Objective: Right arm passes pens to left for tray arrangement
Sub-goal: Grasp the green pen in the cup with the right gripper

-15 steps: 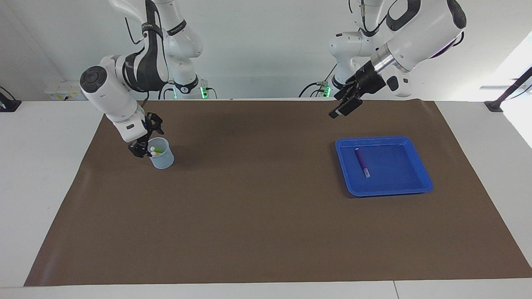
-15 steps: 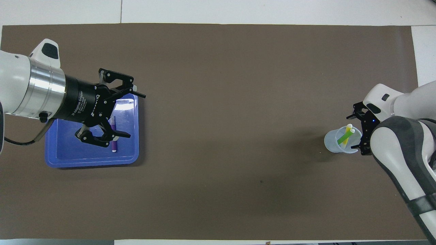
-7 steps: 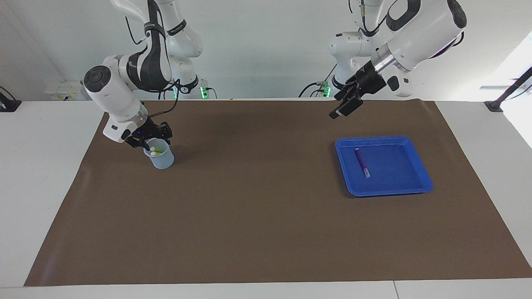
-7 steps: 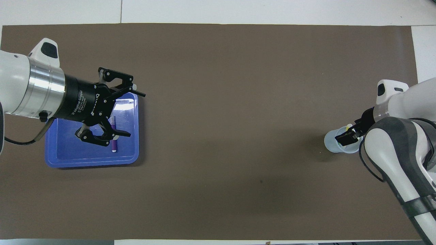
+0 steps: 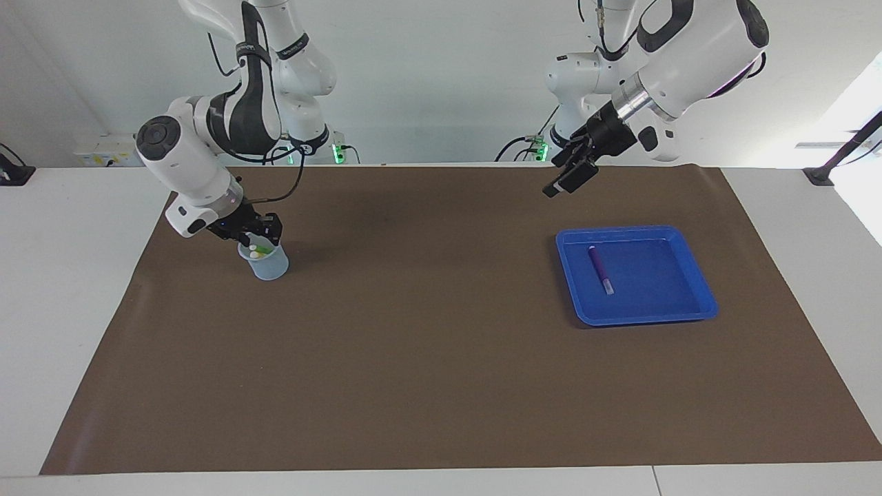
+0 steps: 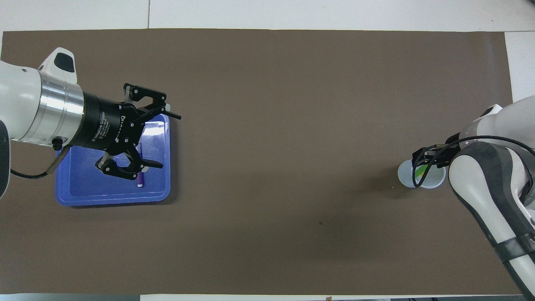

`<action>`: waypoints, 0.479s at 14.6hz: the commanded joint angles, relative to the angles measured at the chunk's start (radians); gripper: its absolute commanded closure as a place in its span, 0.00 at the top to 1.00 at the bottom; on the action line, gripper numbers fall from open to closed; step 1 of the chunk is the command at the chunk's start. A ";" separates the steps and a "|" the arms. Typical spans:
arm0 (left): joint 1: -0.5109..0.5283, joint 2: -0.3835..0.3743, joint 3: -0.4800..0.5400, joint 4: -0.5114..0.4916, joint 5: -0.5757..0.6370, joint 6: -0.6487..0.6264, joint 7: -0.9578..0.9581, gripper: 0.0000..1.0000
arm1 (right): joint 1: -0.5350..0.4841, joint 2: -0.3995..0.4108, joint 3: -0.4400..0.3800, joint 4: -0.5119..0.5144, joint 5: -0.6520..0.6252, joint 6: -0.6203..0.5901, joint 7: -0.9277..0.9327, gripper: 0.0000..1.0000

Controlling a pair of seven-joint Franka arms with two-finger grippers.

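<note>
My right gripper, elbow bent and wrist angled down, sits at the cup mouth over the green pen and yellow pen; its grip I cannot tell. My left gripper waits raised, spread wide, above the blue tray holding the purple pen.

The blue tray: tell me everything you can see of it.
The blue tray is a shallow rectangle of glossy, plastic-looking bright blue, with rounded corners and a raised rim. It lies flat on the brown mat toward the left arm's end of the table. One purple pen lies inside it. The open left gripper hangs above; nothing grips the tray.
</note>
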 commanded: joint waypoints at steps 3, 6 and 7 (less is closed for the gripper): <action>-0.007 -0.039 0.007 -0.048 -0.016 0.026 -0.010 1.00 | -0.014 -0.005 0.005 -0.015 -0.008 0.025 -0.034 0.61; -0.007 -0.039 0.007 -0.048 -0.016 0.027 -0.010 1.00 | -0.037 0.021 0.005 -0.018 -0.008 0.056 -0.036 0.60; -0.009 -0.039 0.007 -0.048 -0.016 0.032 -0.010 1.00 | -0.034 0.022 0.005 -0.013 -0.008 0.050 -0.034 0.60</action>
